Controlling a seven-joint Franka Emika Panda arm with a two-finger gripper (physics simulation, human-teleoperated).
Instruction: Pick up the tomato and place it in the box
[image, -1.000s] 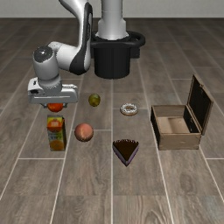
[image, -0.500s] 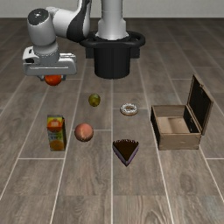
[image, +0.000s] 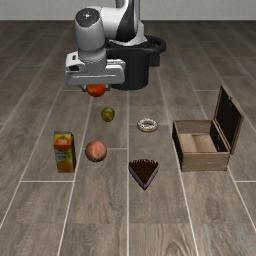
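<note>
A small red tomato (image: 96, 90) hangs in the air, held between the fingers of my gripper (image: 96, 88), which is shut on it. It is well above the floor, left of centre in the exterior view, above a green fruit. The wooden box (image: 205, 140) stands open at the exterior view's right, its lid tilted back, its inside bare. The gripper and tomato are far to the left of the box.
On the wooden floor lie an olive-green fruit (image: 107, 114), a peach (image: 96, 151), an orange juice carton (image: 65, 152), a chocolate cake slice (image: 145, 173) and a small ring-shaped pastry (image: 148, 124). The robot's black base (image: 132, 62) stands behind.
The gripper has lifted the tomato from beside the juice carton, raised it high at the left, then swung it rightward toward the middle.
</note>
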